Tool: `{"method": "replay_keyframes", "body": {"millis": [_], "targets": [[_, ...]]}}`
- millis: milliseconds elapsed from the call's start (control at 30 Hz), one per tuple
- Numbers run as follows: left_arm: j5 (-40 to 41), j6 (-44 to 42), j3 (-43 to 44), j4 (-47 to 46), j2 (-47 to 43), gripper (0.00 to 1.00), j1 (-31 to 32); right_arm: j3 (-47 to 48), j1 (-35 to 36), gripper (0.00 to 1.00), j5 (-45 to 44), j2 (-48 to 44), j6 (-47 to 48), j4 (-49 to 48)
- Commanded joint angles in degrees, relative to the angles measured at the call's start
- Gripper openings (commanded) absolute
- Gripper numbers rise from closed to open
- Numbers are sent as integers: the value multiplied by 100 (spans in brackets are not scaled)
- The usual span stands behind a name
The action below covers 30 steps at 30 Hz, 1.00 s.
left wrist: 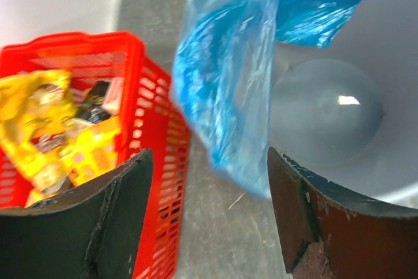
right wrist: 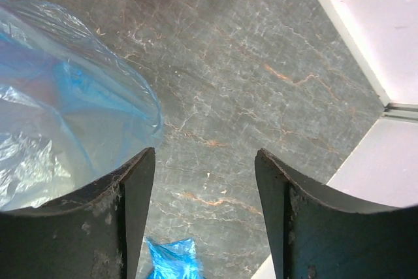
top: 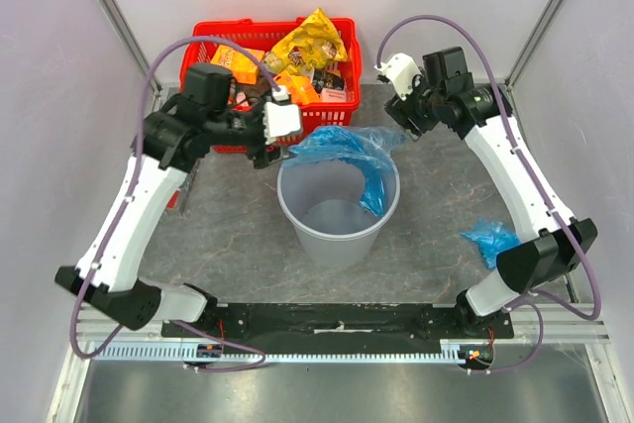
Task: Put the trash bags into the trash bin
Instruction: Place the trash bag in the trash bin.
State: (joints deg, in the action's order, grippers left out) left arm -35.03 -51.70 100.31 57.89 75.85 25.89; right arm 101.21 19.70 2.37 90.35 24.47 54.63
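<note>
Loosely, trash bag beyond parted left fingers

Top external: high on the near side, looking down over the whole counter. Left wrist: close, facing trash bin and red basket. Right wrist: close, facing down onto the counter. All three share the draped trash bag.

Bright even overhead light, soft shadows, glare spot in the trash bin, trash bag motion-blurred

Grey marbled tabletop enclosed by plain pale walls.
</note>
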Motion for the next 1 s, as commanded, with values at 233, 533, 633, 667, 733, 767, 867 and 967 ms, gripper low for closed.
{"method": "replay_keyframes", "body": {"millis": [233, 533, 633, 667, 733, 767, 867, 967], "targets": [[-268, 134, 261, 214, 869, 78, 698, 330, -2, 74, -386, -597, 58, 206], [13, 196, -55, 153, 887, 46, 909, 285, -10, 75, -343, -948, 23, 408], [57, 204, -64, 144, 922, 29, 909, 364, -19, 75, -255, -1080, 67, 557], [57, 213, -56, 135, 931, 23, 909, 391, -11, 75, -46, -1141, 102, 627], [66, 231, -47, 118, 931, 12, 927, 461, -11, 75, 210, -1256, 189, 768], [66, 240, -47, 117, 940, 9, 927, 470, -10, 76, 385, -1317, 277, 847], [66, 318, -29, 65, 905, 2, 927, 313, -11, 77, 1000, -1545, 794, 1023], [22, 371, -21, 56, 817, 2, 944, 49, -10, 79, 1493, -1696, 1147, 1023]]}}
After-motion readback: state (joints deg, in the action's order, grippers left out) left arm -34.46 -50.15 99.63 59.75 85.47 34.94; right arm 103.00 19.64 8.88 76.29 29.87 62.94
